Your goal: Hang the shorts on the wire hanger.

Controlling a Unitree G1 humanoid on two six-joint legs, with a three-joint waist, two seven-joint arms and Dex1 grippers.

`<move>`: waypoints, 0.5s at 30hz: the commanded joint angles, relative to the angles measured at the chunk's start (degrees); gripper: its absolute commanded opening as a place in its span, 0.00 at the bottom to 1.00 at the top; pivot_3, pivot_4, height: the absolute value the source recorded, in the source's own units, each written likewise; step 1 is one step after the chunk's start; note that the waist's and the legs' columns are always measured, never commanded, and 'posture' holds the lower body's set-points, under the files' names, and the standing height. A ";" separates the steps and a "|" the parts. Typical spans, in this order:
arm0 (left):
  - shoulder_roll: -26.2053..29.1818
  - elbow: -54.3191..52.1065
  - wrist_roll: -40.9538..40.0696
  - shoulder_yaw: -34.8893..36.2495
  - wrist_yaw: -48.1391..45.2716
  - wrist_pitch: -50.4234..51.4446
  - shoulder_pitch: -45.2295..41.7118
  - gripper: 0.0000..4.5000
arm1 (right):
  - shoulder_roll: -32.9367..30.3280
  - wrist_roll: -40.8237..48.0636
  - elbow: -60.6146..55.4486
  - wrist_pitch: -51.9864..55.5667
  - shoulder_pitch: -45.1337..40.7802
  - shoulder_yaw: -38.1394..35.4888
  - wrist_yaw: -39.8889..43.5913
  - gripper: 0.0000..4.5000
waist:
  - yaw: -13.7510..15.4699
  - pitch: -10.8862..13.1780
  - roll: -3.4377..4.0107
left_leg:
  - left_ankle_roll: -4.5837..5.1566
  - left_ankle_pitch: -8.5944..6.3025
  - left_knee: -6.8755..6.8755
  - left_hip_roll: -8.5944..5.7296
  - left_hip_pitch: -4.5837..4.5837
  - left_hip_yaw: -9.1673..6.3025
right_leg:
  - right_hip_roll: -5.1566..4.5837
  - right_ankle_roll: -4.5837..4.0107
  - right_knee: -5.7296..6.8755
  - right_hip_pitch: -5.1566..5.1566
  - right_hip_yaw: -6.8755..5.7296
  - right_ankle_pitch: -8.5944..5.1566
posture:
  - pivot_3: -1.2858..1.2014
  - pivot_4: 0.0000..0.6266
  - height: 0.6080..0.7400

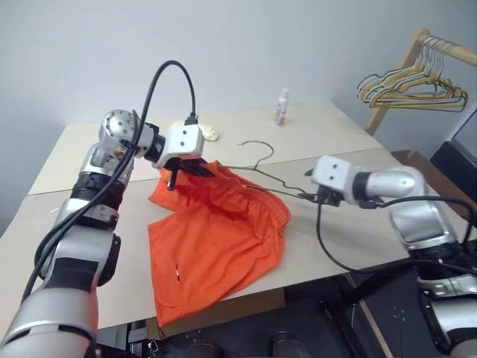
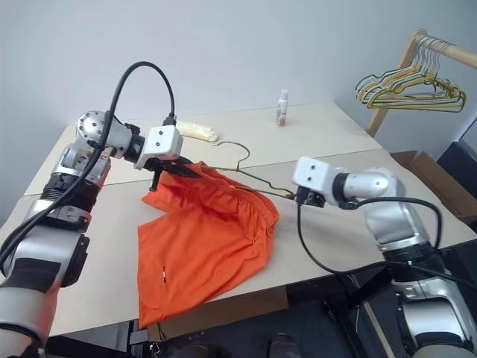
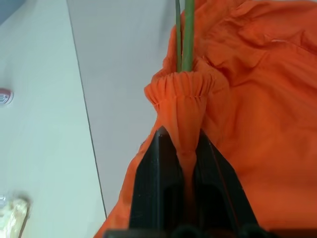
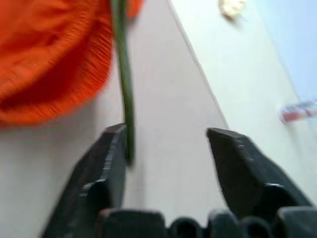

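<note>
Orange cloth of the shorts [image 1: 216, 239] lies on the table [image 1: 74, 149], its gathered waistband pinched tight between the closed fingers of the left gripper [image 3: 185, 148]. Just beyond those fingertips the wire hanger [image 1: 261, 160] runs into the waistband. The right gripper [image 4: 166, 136] stands wide open, holding nothing, with the hanger's end beside one finger.
</note>
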 commanded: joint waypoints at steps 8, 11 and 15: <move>2.09 2.10 -1.01 3.25 1.69 -1.66 -1.06 0.00 | 4.85 27.19 -16.98 31.80 15.94 -20.21 -3.58 0.98 | -0.65 0.00 -0.05 | 0.19 -0.11 0.12 0.10 0.02 0.13 | -0.02 0.03 0.04 0.05 0.12 0.00 | 0.51 0.00 1.00; 2.22 2.05 -0.94 3.38 1.61 -1.89 -0.85 0.00 | 10.76 30.41 -18.43 34.76 18.22 -18.57 -7.35 0.98 | -0.96 0.00 -0.10 | 0.51 -0.29 0.22 0.24 0.12 0.13 | 0.02 0.04 0.23 0.13 0.13 0.00 | 0.51 0.00 1.00; 2.70 1.51 -0.98 3.50 1.12 -1.84 -0.24 0.00 | 18.69 29.13 -16.77 36.06 18.93 -12.40 -14.35 0.98 | -1.45 -0.01 -0.08 | 0.50 -0.29 0.30 0.21 0.18 0.12 | -0.01 0.05 0.28 0.11 0.18 -0.01 | 0.51 0.00 1.00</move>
